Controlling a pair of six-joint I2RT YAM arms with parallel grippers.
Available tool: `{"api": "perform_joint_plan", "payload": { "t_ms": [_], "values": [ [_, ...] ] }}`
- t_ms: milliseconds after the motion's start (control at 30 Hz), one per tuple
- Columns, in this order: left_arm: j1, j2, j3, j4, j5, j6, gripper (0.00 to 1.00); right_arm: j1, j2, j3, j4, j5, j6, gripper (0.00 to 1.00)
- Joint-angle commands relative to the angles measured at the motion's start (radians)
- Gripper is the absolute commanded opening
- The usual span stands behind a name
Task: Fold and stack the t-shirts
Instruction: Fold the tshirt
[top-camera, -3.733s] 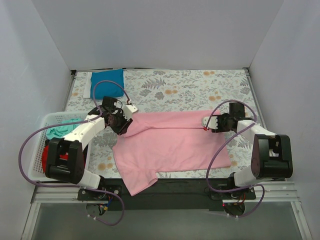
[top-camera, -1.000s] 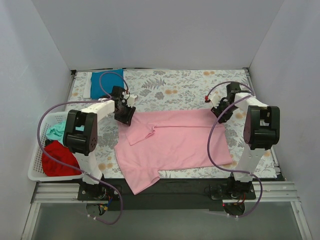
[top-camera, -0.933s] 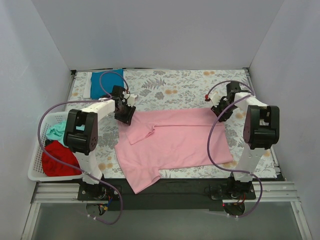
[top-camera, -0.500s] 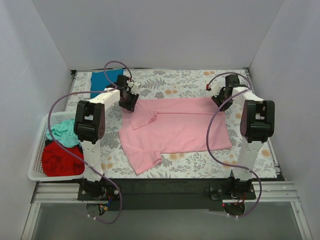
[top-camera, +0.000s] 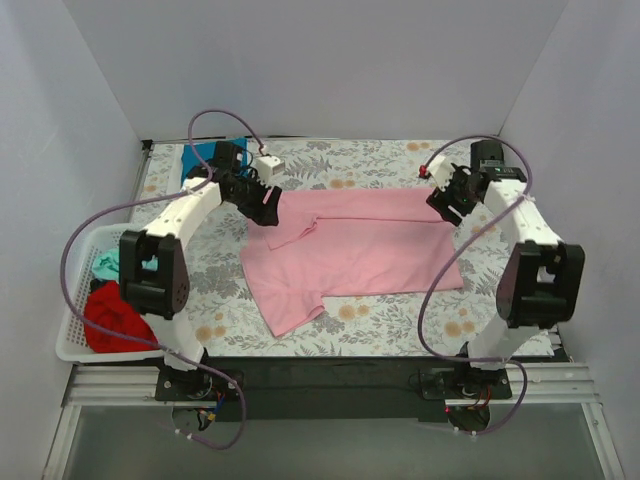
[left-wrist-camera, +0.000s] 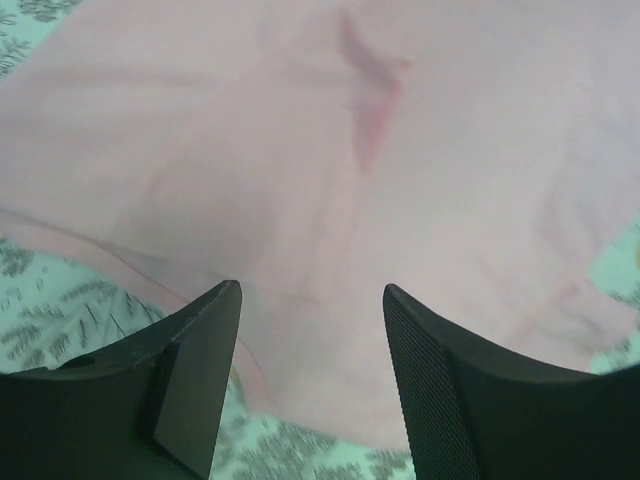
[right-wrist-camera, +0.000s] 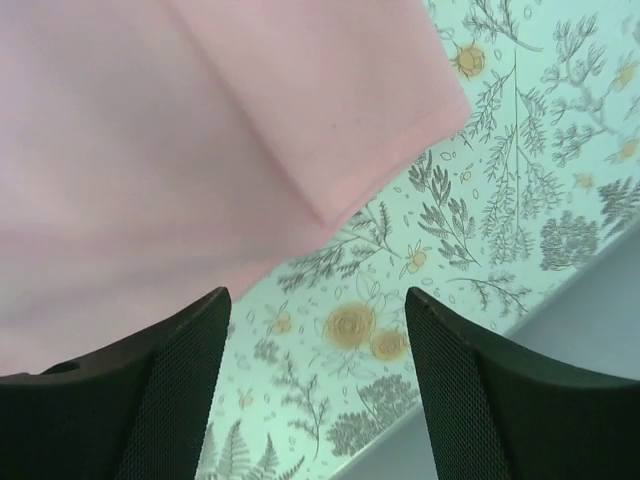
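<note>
A pink t-shirt (top-camera: 360, 250) lies spread flat on the floral table, one sleeve pointing to the near left. My left gripper (top-camera: 266, 203) hovers over its far left corner, open and empty. In the left wrist view the pink cloth (left-wrist-camera: 330, 150) fills the frame beyond the open gripper (left-wrist-camera: 312, 335). My right gripper (top-camera: 446, 203) hovers over the far right corner, open and empty. In the right wrist view the shirt's corner (right-wrist-camera: 250, 130) lies beyond the open gripper (right-wrist-camera: 315, 345), with floral table below. A folded blue t-shirt (top-camera: 203, 160) lies at the back left.
A white basket (top-camera: 75, 300) at the left edge holds a teal garment (top-camera: 108, 262) and a red garment (top-camera: 115, 315). White walls close in the table at back and sides. Floral tablecloth (top-camera: 400, 320) shows in front of the pink shirt.
Both arms dragged the pink shirt from the near edge toward the back of the table. The jaws now stand open and raised above its far corners.
</note>
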Motion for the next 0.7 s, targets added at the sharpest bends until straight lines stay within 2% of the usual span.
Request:
{"api": "perform_joint_plan", "payload": {
  "t_ms": [0,133,167,267,467,667],
  "values": [
    [-0.022,-0.270,-0.149,-0.103,0.141,0.144,0.58,0.001,-0.212,-0.139,-0.182,-0.105,-0.188,0.76],
    [-0.107,-0.428,-0.419,-0.125,0.061,0.228,0.58,0.002,-0.341,-0.349,-0.236,-0.080,-0.305,0.63],
    [-0.127,-0.462,-0.455,-0.120,0.046,0.235,0.57,0.002,-0.381,-0.392,-0.233,-0.067,-0.352,0.58],
    [-0.193,-0.542,-0.556,-0.090,0.007,0.227,0.57,0.002,-0.412,-0.514,-0.202,-0.036,-0.377,0.52],
    [-0.224,-0.536,-0.585,-0.083,0.006,0.206,0.57,0.034,-0.395,-0.604,-0.061,-0.010,-0.371,0.52],
    [-0.243,-0.530,-0.622,-0.073,-0.019,0.232,0.57,0.045,-0.363,-0.676,0.011,0.045,-0.409,0.52]
  ]
}}
